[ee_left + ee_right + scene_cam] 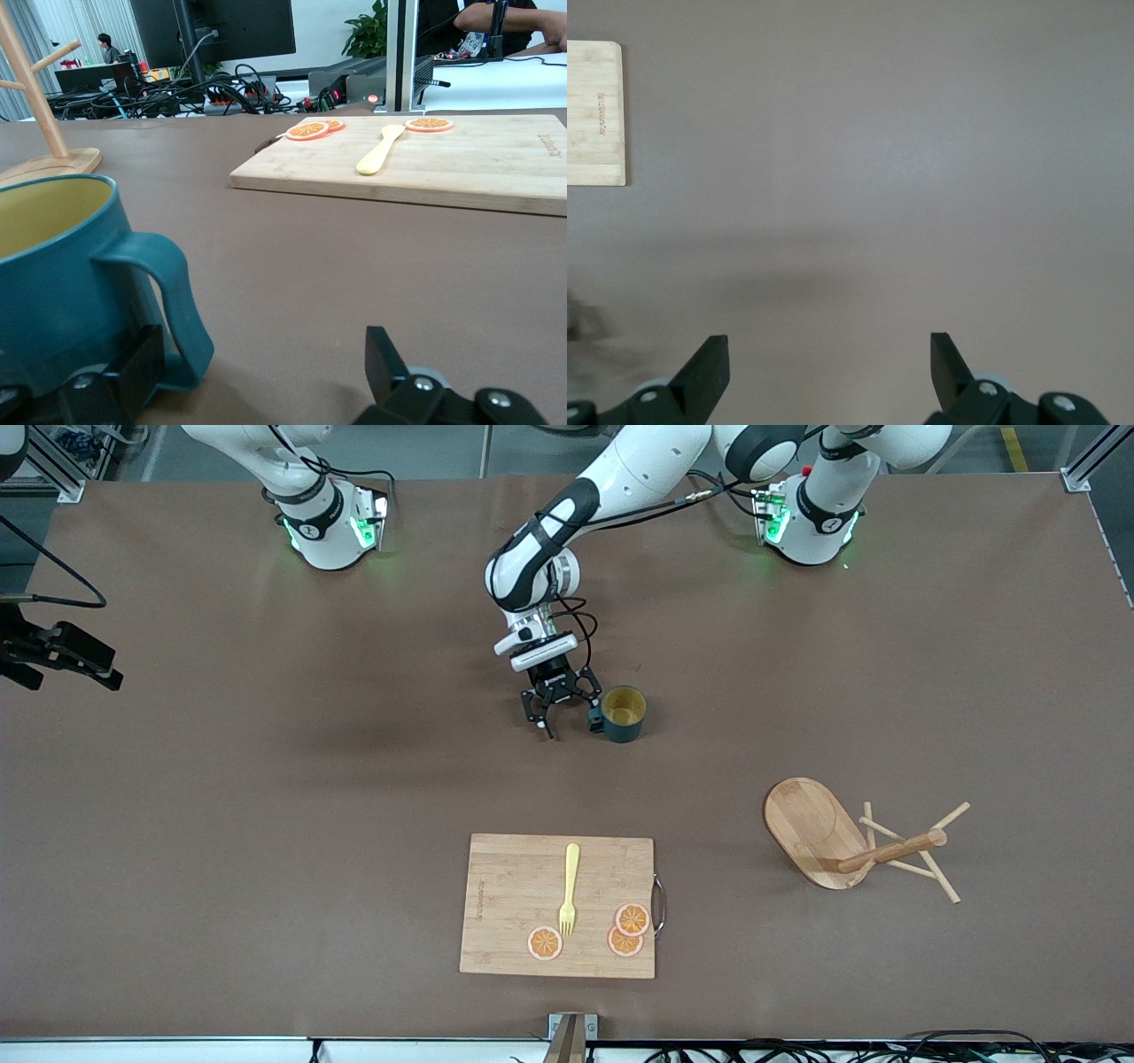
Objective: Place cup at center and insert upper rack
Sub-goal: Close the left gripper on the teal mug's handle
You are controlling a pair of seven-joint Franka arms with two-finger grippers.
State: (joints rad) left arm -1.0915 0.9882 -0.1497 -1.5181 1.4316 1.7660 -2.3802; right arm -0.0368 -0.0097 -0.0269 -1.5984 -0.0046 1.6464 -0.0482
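The left arm starts from its base at the robots' edge of the table and reaches down toward the middle of the table, with the forearm bent low and the wrist turned nearly level. The left gripper [564, 710] is low over the middle of the table, and its two fingers are spread wide apart with the cup's handle between them. One black finger [133, 367] stands just beside the cup [623, 713], at the handle; I cannot tell if it touches.

The right arm waits at its own end of the table. The right gripper [828, 372] hangs above the bare table [921, 177], its fingers spread wide and holding nothing.
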